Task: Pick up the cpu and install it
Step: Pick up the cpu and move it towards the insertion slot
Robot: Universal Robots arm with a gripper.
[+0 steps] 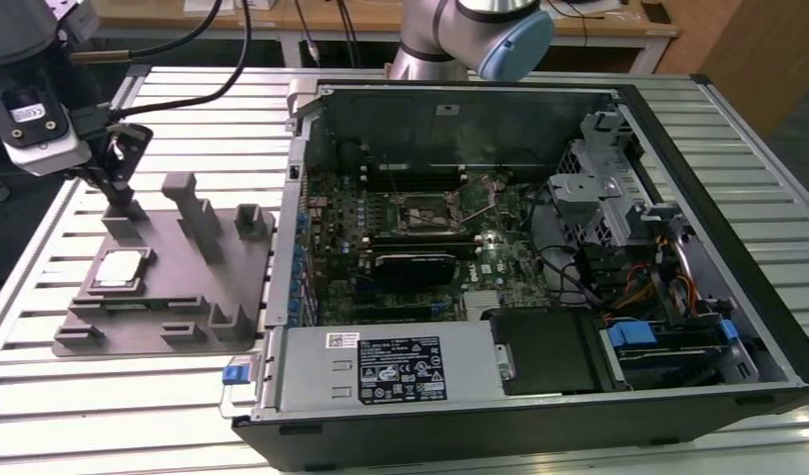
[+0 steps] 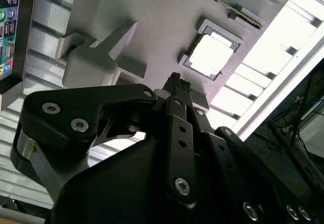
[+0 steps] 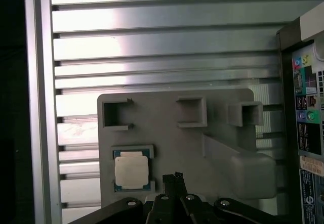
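On the slatted counter [image 3: 152,57] the pincer [image 3: 175,176] hangs closed and empty over the tray [image 3: 167,148], the cpu [image 3: 132,170] lying in a recess just beside its tips, so pick-up seems unstarted and grasping would need the jaws parted over it.

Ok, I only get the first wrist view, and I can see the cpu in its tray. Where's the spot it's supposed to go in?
Observer: In the exterior view, the socket sits inside the open case, to the exterior view's right of the tray.
Operator: Is anything sticking up by it?
Observer: Yes, a thin metal lever slants up beside it.
Operator: And where's the gripper from out there?
Observer: The gripper hangs over the end of the tray that lies behind the cpu, as the exterior view sees it.
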